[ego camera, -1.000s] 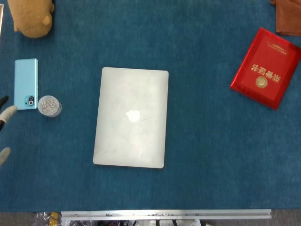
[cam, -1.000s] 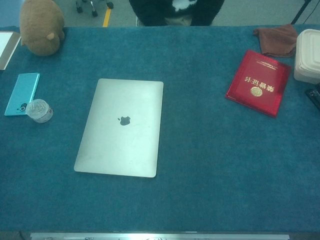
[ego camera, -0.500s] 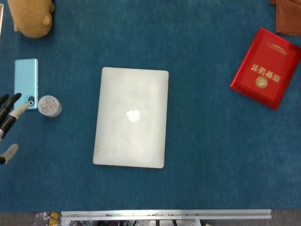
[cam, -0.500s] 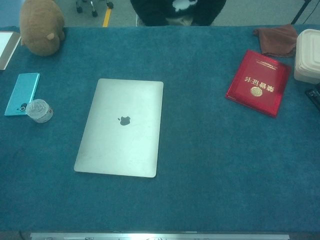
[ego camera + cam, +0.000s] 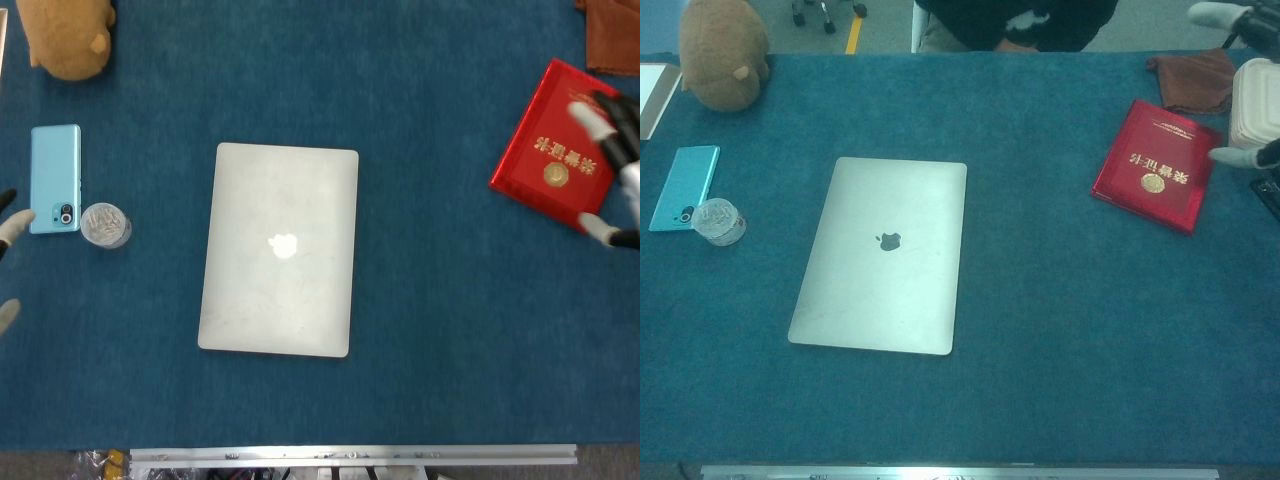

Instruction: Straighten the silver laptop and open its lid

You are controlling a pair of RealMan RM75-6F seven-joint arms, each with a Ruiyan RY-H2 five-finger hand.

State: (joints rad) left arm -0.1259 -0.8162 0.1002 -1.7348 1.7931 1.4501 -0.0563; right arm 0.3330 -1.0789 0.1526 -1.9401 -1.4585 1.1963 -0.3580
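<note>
Now the right hand (image 5: 612, 170) has come into view at the right edge, fingers spread over the red booklet (image 5: 560, 150), well right of the silver laptop (image 5: 279, 249). The laptop lies unmoved, lid closed, mid-worktop. Left hand (image 5: 8, 270) remains at the left edge, only fingertips showing, apart and empty.

Silver laptop (image 5: 278, 249) lid shut, logo up, lying flat and slightly skewed on blue table; between left hand (image 5: 8, 262) and right hand (image 5: 612, 165), well apart from both.
</note>
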